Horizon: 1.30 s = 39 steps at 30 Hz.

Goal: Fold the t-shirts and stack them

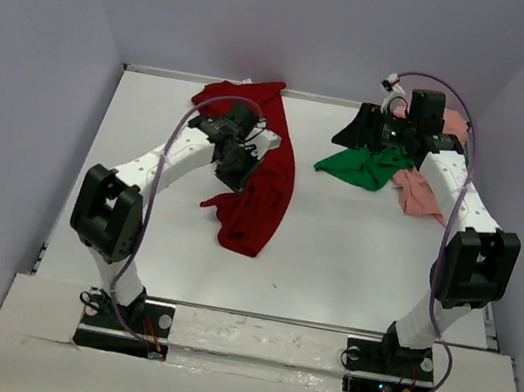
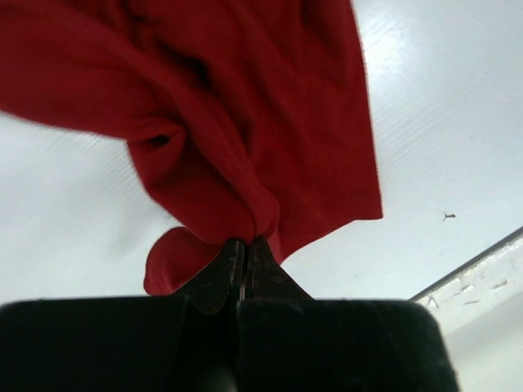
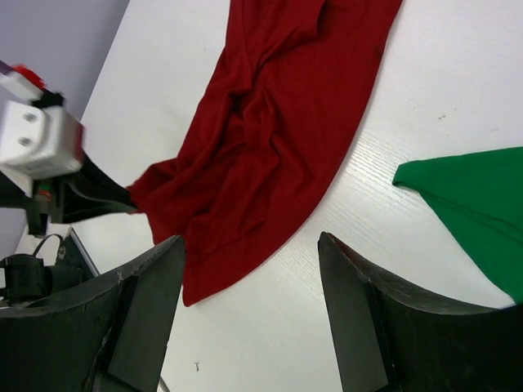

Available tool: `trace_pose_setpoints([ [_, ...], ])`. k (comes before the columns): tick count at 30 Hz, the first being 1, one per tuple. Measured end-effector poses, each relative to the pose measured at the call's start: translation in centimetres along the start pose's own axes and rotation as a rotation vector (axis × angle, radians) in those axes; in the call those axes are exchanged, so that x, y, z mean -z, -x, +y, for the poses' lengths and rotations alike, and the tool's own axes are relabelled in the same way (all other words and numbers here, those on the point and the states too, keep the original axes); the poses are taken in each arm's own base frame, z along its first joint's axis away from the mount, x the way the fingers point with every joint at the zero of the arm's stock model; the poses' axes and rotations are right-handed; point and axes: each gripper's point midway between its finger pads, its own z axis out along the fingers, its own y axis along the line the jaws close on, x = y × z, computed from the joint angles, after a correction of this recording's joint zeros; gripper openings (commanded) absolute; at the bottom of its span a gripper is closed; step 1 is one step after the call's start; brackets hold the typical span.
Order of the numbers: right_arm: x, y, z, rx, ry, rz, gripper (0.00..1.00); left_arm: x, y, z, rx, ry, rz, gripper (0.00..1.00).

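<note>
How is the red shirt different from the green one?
The red shirt is stretched out long; the green shirt is bunched small. The left gripper pinches the red shirt; nothing grips the green shirt, and the right gripper is open. Both lie unfolded on the table.

Left hand pinched tightly together — right hand spread wide apart.

Soft, matt, creased cloth: the dark red t-shirt and green t-shirt on a smooth, faintly glossy white bench.
</note>
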Motion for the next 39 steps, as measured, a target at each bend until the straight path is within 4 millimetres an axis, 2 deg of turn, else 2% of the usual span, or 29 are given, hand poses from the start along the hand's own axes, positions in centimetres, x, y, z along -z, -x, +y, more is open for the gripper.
trace_pose_setpoints([
  [3, 0.0, 0.0, 0.0, 0.000, 0.000, 0.000, 0.71, -2.4, 0.1, -2.0, -0.042, -0.050, 0.062, 0.00],
  [7, 0.0, 0.0, 0.0, 0.000, 0.000, 0.000, 0.71, -7.3, -1.7, -7.4, -0.148, -0.153, 0.216, 0.00],
  [9, -0.1, 0.0, -0.1, -0.004, 0.002, 0.002, 0.71, -8.7, -2.8, -9.5, -0.181, -0.202, 0.284, 0.21],
  [11, -0.3, 0.0, -0.1, -0.009, 0.006, 0.006, 0.71, -10.3, -3.5, -11.9, -0.216, -0.261, 0.340, 0.50],
  [12, -0.4, -0.2, -0.3, -0.015, 0.007, 0.010, 0.71, -11.0, -3.7, -13.0, -0.242, -0.282, 0.356, 0.84],
  [13, -0.5, -0.3, -0.4, -0.019, 0.009, 0.014, 0.71, -11.5, -3.9, -13.6, -0.253, -0.292, 0.366, 0.99],
  [14, -0.6, -0.3, -0.4, -0.021, 0.009, 0.015, 0.71, -11.9, -4.3, -14.3, -0.276, -0.303, 0.378, 0.99],
  [16, -0.7, -0.5, -0.6, -0.025, 0.008, 0.020, 0.72, -11.5, -4.9, -15.6, -0.296, -0.315, 0.393, 0.99],
  [18, -0.7, -0.5, -0.5, -0.024, 0.014, 0.021, 0.72, -11.5, -4.9, -15.7, -0.323, -0.281, 0.386, 0.99],
  [21, -0.7, -0.6, -0.1, -0.024, 0.035, 0.025, 0.69, -11.5, -4.1, -14.3, -0.340, -0.159, 0.357, 0.99],
  [24, -0.9, -0.8, 0.0, -0.029, 0.055, 0.034, 0.51, -10.3, -1.7, -11.4, -0.344, 0.031, 0.257, 0.99],
  [25, -1.0, -1.0, 0.0, -0.032, 0.062, 0.039, 0.30, -8.9, -0.1, -9.9, -0.329, 0.111, 0.194, 0.99],
  [26, -1.2, -1.2, 0.0, -0.035, 0.068, 0.045, 0.10, -7.9, 0.9, -9.1, -0.317, 0.153, 0.150, 0.93],
  [27, -1.3, -1.3, 0.0, -0.040, 0.075, 0.052, 0.00, -6.7, 2.2, -7.9, -0.287, 0.190, 0.099, 0.86],
  [29, -1.7, -1.8, 0.1, -0.050, 0.083, 0.064, 0.00, -4.5, 4.4, -5.1, -0.216, 0.254, 0.012, 0.67],
  [30, -1.8, -2.0, 0.2, -0.053, 0.087, 0.070, 0.00, -3.5, 5.3, -3.4, -0.167, 0.281, -0.023, 0.47],
  [32, -2.1, -2.2, 0.4, -0.053, 0.096, 0.078, 0.00, -2.1, 6.3, 0.0, -0.080, 0.321, -0.067, 0.25],
  [33, -2.1, -2.3, 0.4, -0.053, 0.098, 0.080, 0.00, -1.8, 6.5, 2.1, -0.027, 0.338, -0.080, 0.22],
  [35, -2.2, -2.4, 0.6, -0.053, 0.104, 0.084, 0.19, -1.8, 5.7, 4.8, 0.029, 0.370, -0.065, 0.22],
  [37, -2.3, -2.5, 0.8, -0.054, 0.110, 0.087, 0.35, -2.3, 4.4, 5.4, 0.044, 0.369, -0.029, 0.26],
  [39, -2.3, -2.5, 0.8, -0.052, 0.112, 0.087, 0.41, -3.0, 3.4, 4.4, 0.030, 0.326, 0.005, 0.32],
])
